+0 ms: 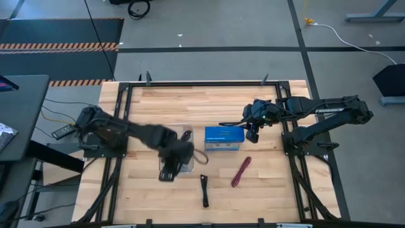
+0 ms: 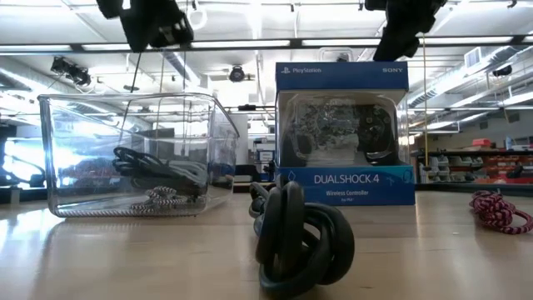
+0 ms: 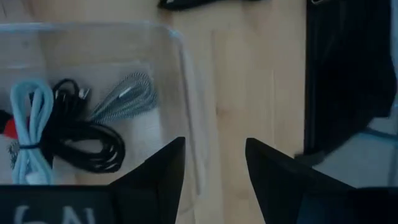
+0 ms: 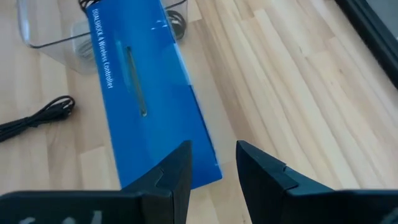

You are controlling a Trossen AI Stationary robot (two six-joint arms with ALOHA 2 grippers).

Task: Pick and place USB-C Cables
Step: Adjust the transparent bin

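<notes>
The clear plastic tray (image 1: 185, 134) (image 2: 133, 154) holds a light blue cable bundle (image 3: 28, 134), a black bundle (image 3: 87, 146) and a grey braided one (image 3: 127, 96), all lying on its floor. A black cable (image 1: 204, 190) (image 2: 300, 242) and a maroon-pink cable (image 1: 241, 171) (image 2: 500, 210) lie on the table nearer the near edge. My left gripper (image 1: 172, 166) (image 3: 214, 142) hangs open above the tray's wall (image 3: 186, 93). My right gripper (image 1: 253, 128) (image 4: 212, 144) is open above the right end of the blue box (image 1: 224, 137) (image 4: 146, 93).
The blue DualShock box (image 2: 345, 133) stands on the table just right of the tray. Black frame rails (image 1: 291, 152) border the wooden table on all sides. Bare wood lies beyond the box toward the far edge and right of the maroon-pink cable.
</notes>
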